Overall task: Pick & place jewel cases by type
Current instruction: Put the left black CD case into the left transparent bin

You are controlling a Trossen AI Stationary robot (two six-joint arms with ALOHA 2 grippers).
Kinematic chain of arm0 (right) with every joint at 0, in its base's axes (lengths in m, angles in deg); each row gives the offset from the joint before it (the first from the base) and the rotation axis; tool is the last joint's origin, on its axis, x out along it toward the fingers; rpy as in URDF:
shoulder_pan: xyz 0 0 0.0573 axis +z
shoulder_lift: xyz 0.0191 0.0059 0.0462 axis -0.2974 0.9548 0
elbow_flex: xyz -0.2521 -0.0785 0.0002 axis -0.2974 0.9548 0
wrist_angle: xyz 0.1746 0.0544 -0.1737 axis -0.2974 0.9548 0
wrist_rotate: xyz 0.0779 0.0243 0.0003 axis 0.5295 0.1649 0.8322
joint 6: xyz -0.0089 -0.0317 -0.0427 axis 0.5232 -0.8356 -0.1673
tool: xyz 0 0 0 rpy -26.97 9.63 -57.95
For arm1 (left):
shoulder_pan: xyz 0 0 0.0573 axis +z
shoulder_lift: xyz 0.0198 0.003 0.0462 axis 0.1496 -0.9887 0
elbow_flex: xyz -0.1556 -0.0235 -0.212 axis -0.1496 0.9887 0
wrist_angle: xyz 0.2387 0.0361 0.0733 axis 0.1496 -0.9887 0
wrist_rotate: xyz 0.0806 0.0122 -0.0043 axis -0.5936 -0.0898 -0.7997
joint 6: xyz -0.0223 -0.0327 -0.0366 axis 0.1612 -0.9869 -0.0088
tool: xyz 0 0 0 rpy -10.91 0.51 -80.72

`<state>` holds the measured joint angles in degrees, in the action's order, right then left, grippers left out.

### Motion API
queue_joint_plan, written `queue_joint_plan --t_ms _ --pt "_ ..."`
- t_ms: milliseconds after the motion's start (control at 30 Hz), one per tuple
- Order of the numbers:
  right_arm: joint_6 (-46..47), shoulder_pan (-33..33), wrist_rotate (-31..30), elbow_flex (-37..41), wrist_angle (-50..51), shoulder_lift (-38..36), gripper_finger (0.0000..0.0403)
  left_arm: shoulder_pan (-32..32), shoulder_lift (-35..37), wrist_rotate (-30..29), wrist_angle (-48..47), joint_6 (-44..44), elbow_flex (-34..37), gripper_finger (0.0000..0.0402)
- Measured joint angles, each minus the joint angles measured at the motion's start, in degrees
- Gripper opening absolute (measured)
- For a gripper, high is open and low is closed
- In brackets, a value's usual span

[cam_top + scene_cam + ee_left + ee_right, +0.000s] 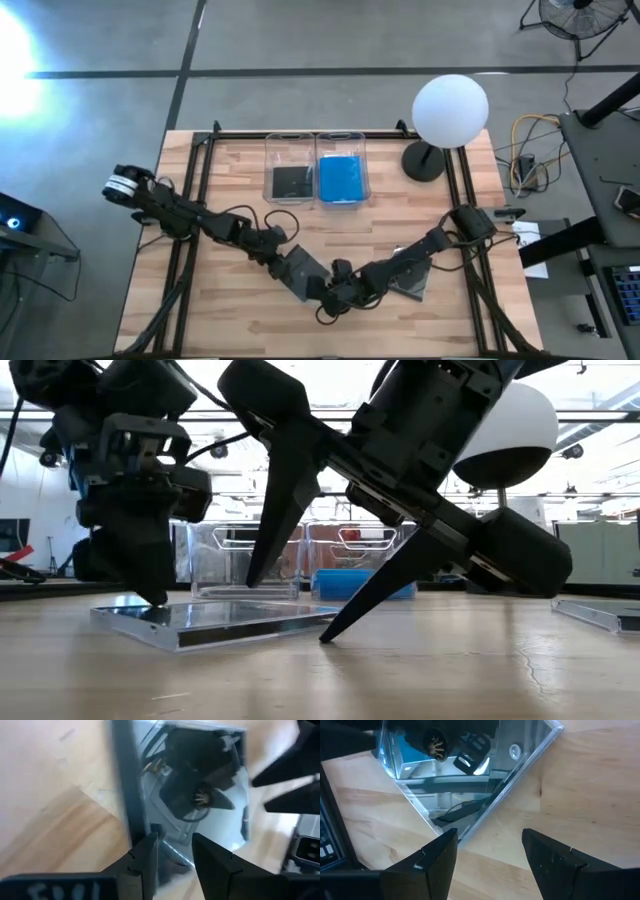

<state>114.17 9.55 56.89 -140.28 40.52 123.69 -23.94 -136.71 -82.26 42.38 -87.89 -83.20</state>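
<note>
A dark jewel case with a clear, mirror-like lid lies flat on the table near its front middle; it also shows in the low view. My left gripper stands over one end of the case, fingers a little apart. My right gripper is open at the case's opposite corner; one finger stands on each side of that corner. I cannot tell whether the right gripper touches the case. A second case lies flat under the right arm. My left gripper comes down from above onto the case's top face near its end, beside the dark spine edge. Its fingertips meet the lid, slightly apart, with nothing pinched between them. The case lies flat on the table.
Two clear bins stand side by side at the far middle: the left one holds a dark case, the right one holds blue cases. A white globe lamp on a black base stands at the far right.
</note>
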Motion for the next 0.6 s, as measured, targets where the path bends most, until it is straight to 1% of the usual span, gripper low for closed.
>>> queue_joint_plan --t_ms 67,133,200,267,333,433,600 --pt "0.0 0.0 0.0 0.0 0.1 0.0 0.0224 -0.3 2.3 -0.4 0.0 0.2 -1.3 0.0104" --pt "0.0 0.0 0.0 0.0 0.1 0.0 0.0224 -0.3 4.8 -2.0 1.6 1.3 -2.4 0.0104" --pt "-0.2 0.0 0.0 0.0 0.2 0.0 0.0224 0.1 6.2 -4.3 0.1 2.4 -2.2 0.0104" --pt "-1.1 0.0 0.0 0.0 -0.1 0.0 0.0224 0.7 6.5 -6.5 -3.5 3.1 -1.5 0.0104" --pt "-1.5 -0.1 0.0 0.0 -0.1 0.0 0.0224 1.4 6.4 -6.6 -5.5 3.1 0.1 0.0104" --pt "-1.6 -0.3 0.1 0.0 -0.1 0.0 0.0224 1.8 5.9 -4.5 -3.7 1.9 3.2 0.0104" --pt "-1.7 -0.7 0.6 0.0 -0.1 0.0 0.0224 2.0 5.5 -3.2 0.9 -1.4 6.9 0.0104"
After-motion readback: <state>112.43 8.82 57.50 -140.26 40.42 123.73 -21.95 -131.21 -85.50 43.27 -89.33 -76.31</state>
